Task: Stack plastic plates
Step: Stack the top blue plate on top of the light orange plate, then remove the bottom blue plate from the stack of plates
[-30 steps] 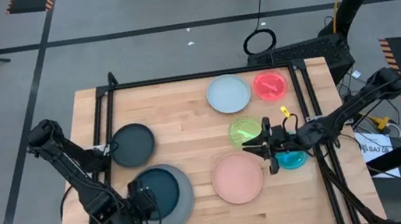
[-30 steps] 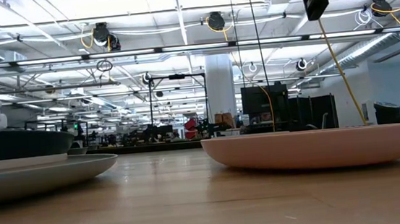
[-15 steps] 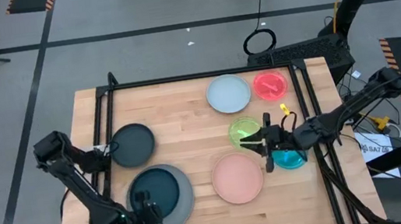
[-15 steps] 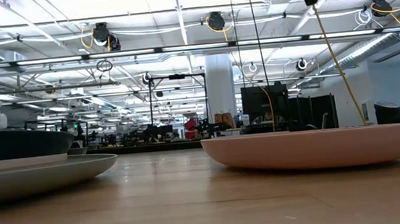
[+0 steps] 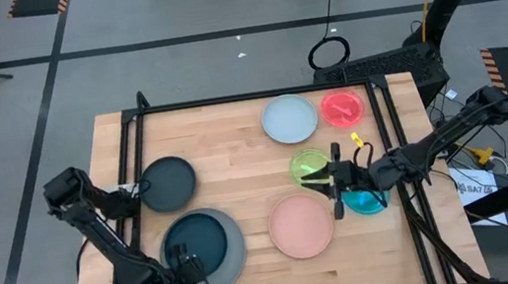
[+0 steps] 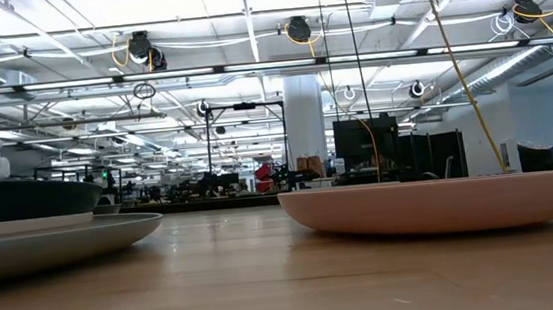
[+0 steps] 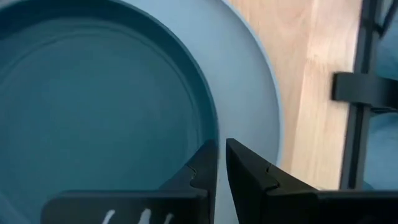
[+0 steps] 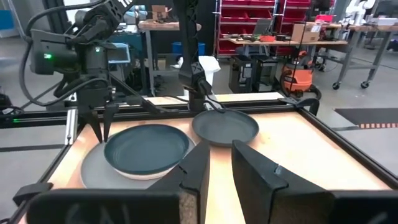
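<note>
Light wooden bench [image 5: 228, 170] framed by black rails [image 5: 258, 96]. Grey floor around it, crossed by dark tape lines [image 5: 48, 91]. Coiled black cable [image 5: 329, 53] at 12 o'clock. Red shelving [image 8: 249, 18] far behind.

Grey floor [image 5: 174, 69] with black tape lines; white column [image 6: 305, 122]; red shelving [image 8: 245, 28]; workbenches behind.

Probably an industrial robotics lab: exposed ceiling pipes [image 6: 249, 67], red parts bins [image 8: 239, 25], distant workbenches [image 8: 280, 42].
</note>
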Available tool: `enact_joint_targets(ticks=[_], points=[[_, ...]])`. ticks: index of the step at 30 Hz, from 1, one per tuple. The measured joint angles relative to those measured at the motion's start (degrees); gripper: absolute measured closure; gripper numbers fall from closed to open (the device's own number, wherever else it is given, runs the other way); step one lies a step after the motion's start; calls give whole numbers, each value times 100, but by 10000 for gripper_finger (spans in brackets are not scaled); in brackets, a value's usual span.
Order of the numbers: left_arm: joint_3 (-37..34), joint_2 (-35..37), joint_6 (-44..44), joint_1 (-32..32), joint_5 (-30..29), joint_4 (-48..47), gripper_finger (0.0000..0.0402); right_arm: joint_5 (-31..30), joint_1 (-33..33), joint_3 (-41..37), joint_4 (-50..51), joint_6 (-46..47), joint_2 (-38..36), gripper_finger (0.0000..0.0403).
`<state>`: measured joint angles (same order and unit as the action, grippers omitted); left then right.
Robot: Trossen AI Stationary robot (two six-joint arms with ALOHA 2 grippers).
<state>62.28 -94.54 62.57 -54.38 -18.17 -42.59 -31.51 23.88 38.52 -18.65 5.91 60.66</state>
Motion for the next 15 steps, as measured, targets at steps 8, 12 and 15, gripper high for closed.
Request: enact_joint_targets(ticks=[8, 12, 15], points=[[0, 0, -192, 103, -23, -32, 397, 1, -132, 0, 5, 25, 0, 342], [0, 0, 59, 110, -17, 88, 380, 2, -133, 0, 13, 31, 0, 342], [0, 2, 85, 106, 2, 242, 335, 4, -133, 0, 65, 38, 0, 342]])
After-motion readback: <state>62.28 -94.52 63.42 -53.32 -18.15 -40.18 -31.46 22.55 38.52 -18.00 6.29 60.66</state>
